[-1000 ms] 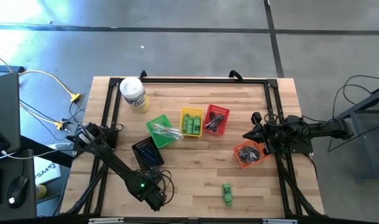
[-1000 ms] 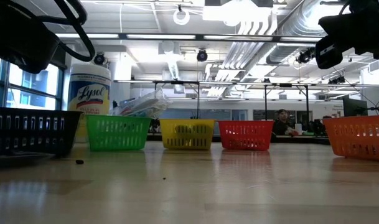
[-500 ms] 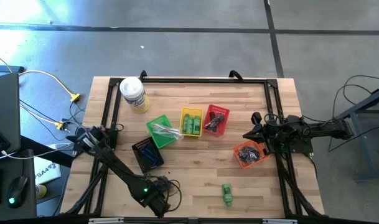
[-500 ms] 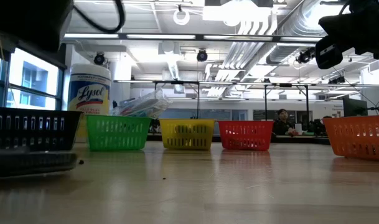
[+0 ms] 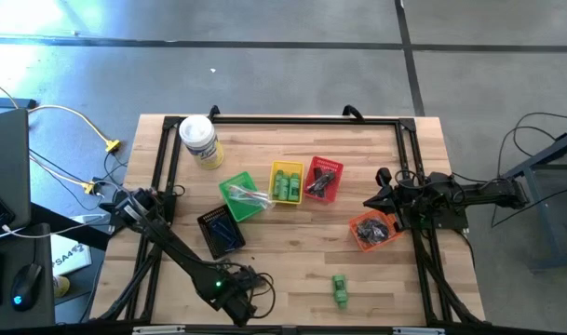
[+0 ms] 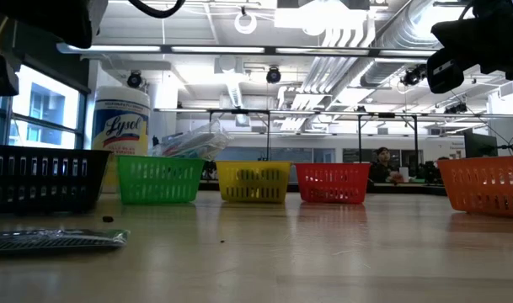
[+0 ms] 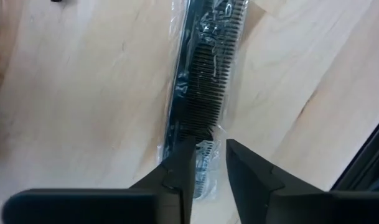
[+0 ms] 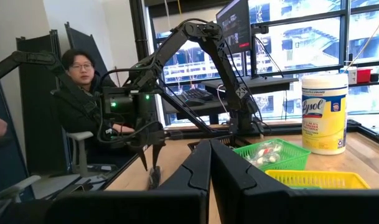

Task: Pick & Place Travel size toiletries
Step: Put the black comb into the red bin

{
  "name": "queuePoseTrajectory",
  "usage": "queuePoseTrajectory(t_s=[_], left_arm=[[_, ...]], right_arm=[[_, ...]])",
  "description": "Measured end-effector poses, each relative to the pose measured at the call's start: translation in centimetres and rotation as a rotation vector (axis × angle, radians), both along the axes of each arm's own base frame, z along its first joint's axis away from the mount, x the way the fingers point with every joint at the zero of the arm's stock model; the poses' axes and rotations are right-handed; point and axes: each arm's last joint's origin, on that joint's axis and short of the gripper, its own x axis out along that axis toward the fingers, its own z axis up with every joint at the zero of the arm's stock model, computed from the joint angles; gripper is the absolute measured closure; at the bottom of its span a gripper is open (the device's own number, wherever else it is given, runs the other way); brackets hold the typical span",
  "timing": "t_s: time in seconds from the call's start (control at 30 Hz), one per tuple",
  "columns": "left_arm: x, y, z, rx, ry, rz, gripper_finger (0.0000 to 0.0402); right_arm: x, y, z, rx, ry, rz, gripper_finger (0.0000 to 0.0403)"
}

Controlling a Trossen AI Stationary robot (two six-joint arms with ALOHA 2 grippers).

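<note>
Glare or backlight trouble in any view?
Left wrist view: comb wrapper glints ahead of the left claw. Low view: ceiling lights glare, baskets backlit. Right wrist view: bright windows behind the canister. High view: bright floor patch, top left.

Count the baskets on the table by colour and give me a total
Green basket: 1
Yellow basket: 1
Red basket: 1
Orange basket: 1
Black basket: 1
Total: 5 baskets
</note>
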Motion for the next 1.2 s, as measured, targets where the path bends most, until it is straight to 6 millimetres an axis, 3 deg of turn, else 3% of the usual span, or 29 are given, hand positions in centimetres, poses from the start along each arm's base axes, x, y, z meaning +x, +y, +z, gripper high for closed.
queuePoseTrajectory(t_s=[0.17, 0.3, 0.43, 0.7, 0.83, 1.2], left_arm=[[0.1, 0.0, 0.1, 0.041, -0.031, -0.090, 0.0339], [0.4, -0.2, 0.3, 0.055, -0.075, -0.192, 0.0321], [0.5, -0.3, 0.4, 0.063, -0.100, -0.269, 0.0270], [0.7, 0.6, 0.3, 0.099, -0.062, -0.246, 0.0120], [1.2, 0.9, -0.6, 0.092, -0.023, -0.236, 0.0077], [1.5, 0.8, -2.4, 0.078, 0.048, -0.236, 0.0085]], right_arm=[[0.0, 0.0, 0.0, 0.000, 0.000, 0.000, 0.0401], [0.0, 0.0, 0.0, 0.000, 0.000, 0.000, 0.0401], [0.0, 0.0, 0.0, 0.000, 0.000, -0.001, 0.0401], [0.0, 0.0, 0.0, 0.000, 0.000, -0.001, 0.0401], [0.0, 0.0, 0.0, 0.000, -0.001, -0.001, 0.0401], [0.0, 0.0, 0.0, 0.000, -0.001, -0.002, 0.0401]])
